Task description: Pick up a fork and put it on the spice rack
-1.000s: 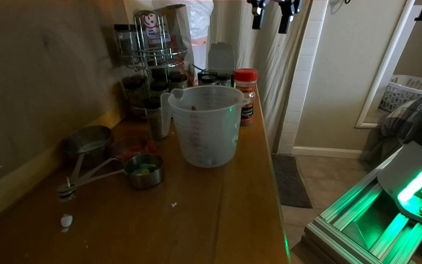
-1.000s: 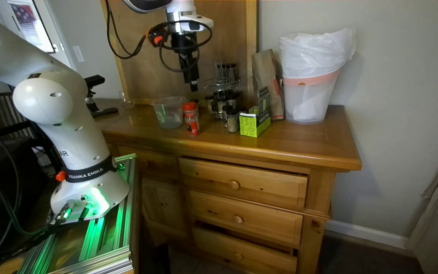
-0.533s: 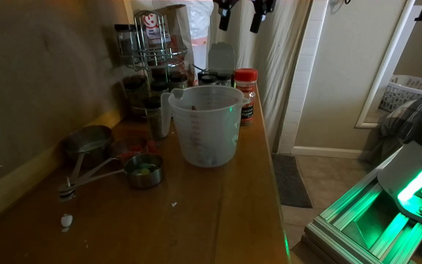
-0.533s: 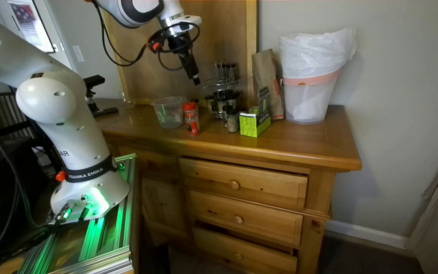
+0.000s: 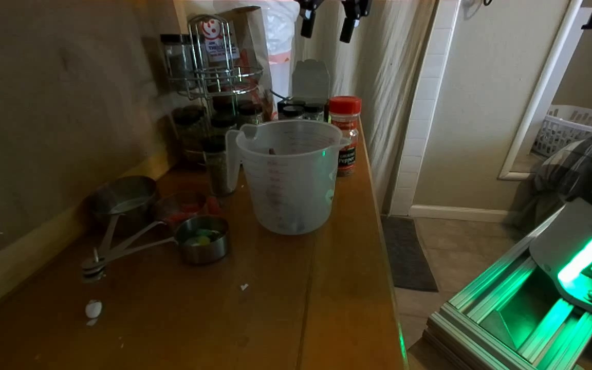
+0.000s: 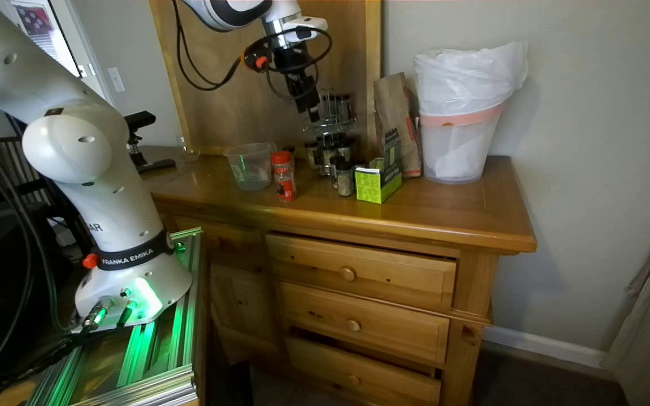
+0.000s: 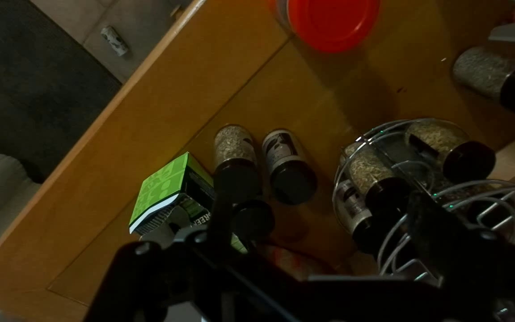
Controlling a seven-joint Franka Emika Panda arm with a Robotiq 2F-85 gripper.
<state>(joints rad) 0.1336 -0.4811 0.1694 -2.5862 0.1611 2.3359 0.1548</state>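
Over the last second my hand (image 5: 326, 37) has swung toward the spice rack (image 5: 217, 94); in an exterior view it has slid left along the top edge of the frame, the spice rack at upper left with a plain gap between; in an exterior view my hand (image 6: 314, 117), tilted, now overlaps the left edge of the spice rack near the upper middle, which I read as overlap and not contact. My fingers (image 5: 348, 30) stand well apart, released, and I see nothing between them; the fork I cannot find in any view, though much among the wires is dark or hidden. The jug (image 5: 293, 195) at the centre and the red-lidded pepper jar (image 5: 345, 136) just beside it have not shifted on the bench (image 5: 265, 318); only I have moved.

For the task, I judge, I am nearing the right destination with no load that I can see; the fork must be found first, or lies out of sight. In the wrist view the spice rack takes the lower right, loose jars (image 7: 290, 170) stand near the centre, a green box (image 7: 161, 188) lower left; going lower here, I could snag a wire or tip a jar.
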